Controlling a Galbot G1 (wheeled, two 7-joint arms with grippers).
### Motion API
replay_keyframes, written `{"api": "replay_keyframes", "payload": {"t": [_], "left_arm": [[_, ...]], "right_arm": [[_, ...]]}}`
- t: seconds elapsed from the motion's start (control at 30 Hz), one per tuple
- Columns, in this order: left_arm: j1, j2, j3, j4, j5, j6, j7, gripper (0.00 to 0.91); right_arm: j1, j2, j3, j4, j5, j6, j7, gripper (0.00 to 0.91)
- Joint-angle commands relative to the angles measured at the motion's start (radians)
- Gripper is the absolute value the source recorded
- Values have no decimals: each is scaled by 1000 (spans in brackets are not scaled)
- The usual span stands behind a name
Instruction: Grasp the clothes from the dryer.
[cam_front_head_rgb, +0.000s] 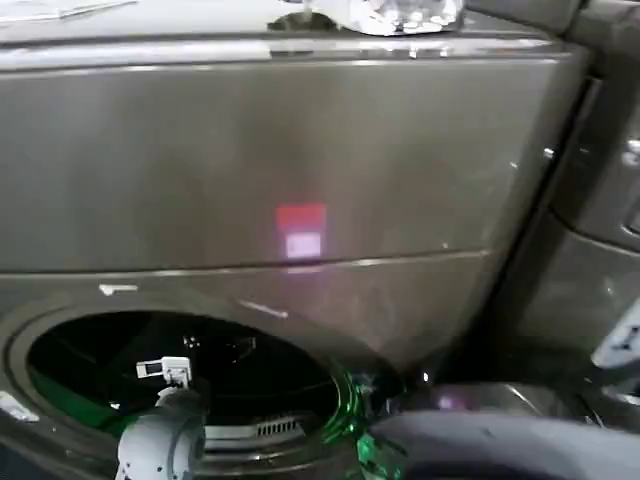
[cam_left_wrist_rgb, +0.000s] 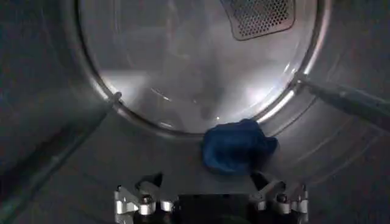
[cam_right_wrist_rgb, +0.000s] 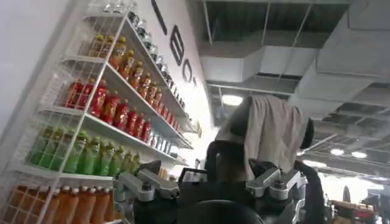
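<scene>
The left arm reaches into the dryer (cam_front_head_rgb: 300, 170) through its round porthole. Inside, the left gripper (cam_left_wrist_rgb: 210, 198) has its jaws spread wide and holds nothing. The clothes (cam_left_wrist_rgb: 234, 146), a small navy bundle, lie on the drum floor against the back wall, just beyond those fingers (cam_left_wrist_rgb: 137, 198). The right gripper (cam_right_wrist_rgb: 210, 189), also open and empty, points up toward shelves of bottles (cam_right_wrist_rgb: 103, 115).
</scene>
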Motion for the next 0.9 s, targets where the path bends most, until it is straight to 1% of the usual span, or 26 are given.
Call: {"api": "replay_keyframes", "payload": {"t": [0.03,0.13,0.27,0.5,0.57,0.63,0.7,0.77,0.8,0.9], "left_arm": [[-352,-62,0,413,37,-186,-15,907],[-413,-74,-14,515,21,-203,-20,907],[-509,-77,-13,674,26,-258,-17,907],[-657,-96,-19,930,54,-321,7,907],[-706,-97,-22,1006,55,-344,10,907],[-741,-98,-21,1065,68,-389,13,907],[-769,-100,-22,1122,76,-407,20,907],[-793,-103,-23,1167,129,-401,41,907],[-813,-107,-27,1207,192,-377,49,907],[-860,-104,-28,1273,336,-363,126,907]], "right_arm": [[-1,-1,0,1,1,2,-2,907],[1,-3,-2,-1,0,3,-3,907],[11,-4,-16,1,-2,8,-2,907],[9,-7,-14,-6,-3,11,-5,907],[9,-6,-13,-8,-4,12,-6,907],[9,-4,-14,-10,-4,16,-7,907],[10,-4,-15,-11,-5,18,-7,907],[11,-5,-17,-11,-7,18,-7,907],[11,-6,-17,-10,-7,18,-8,907],[12,-7,-18,-11,-9,20,-9,907]]}}
